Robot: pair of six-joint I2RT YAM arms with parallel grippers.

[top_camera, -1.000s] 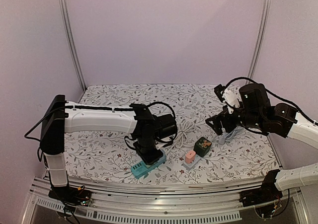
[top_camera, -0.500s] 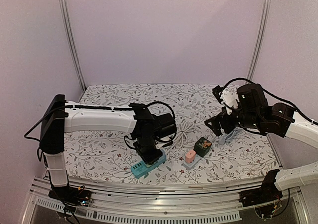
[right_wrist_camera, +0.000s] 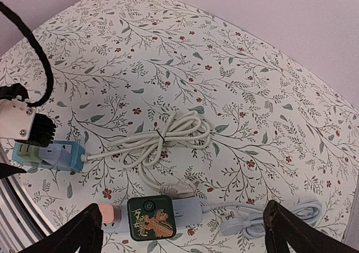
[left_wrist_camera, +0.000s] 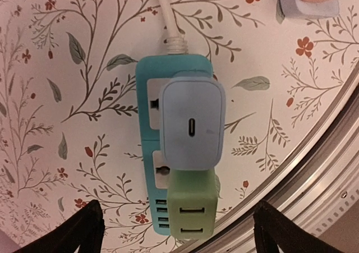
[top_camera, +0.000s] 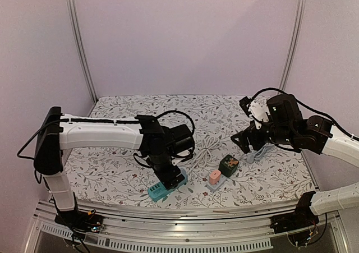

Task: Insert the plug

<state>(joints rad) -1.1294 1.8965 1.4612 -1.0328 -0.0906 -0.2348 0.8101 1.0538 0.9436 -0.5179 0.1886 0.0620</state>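
A pale blue-grey plug (left_wrist_camera: 192, 124) with a small slot on its face sits pushed into a teal power strip (left_wrist_camera: 147, 73), right next to a green cube adapter (left_wrist_camera: 193, 211) on the same strip. My left gripper (left_wrist_camera: 176, 233) hangs directly above them, open wide, its black fingertips (left_wrist_camera: 84, 230) well clear on both sides and touching nothing. From above, the left gripper (top_camera: 171, 180) stands over the teal strip (top_camera: 160, 192) near the table's front edge. My right gripper (top_camera: 245, 142) hovers open and empty, high over the right half of the table.
A grey power strip (right_wrist_camera: 190, 208) carries a dark green dragon plug (right_wrist_camera: 150, 218) and a pink plug (right_wrist_camera: 106, 212). The teal strip's white cable (right_wrist_camera: 168, 138) lies coiled mid-table. A grey cable with a loose plug (right_wrist_camera: 241, 225) lies at the right. The metal table rail (left_wrist_camera: 314, 169) runs close by.
My left gripper has opened and let go of the blue-grey plug, which stays in the teal strip. The left arm has shifted slightly left. The right arm has barely moved.
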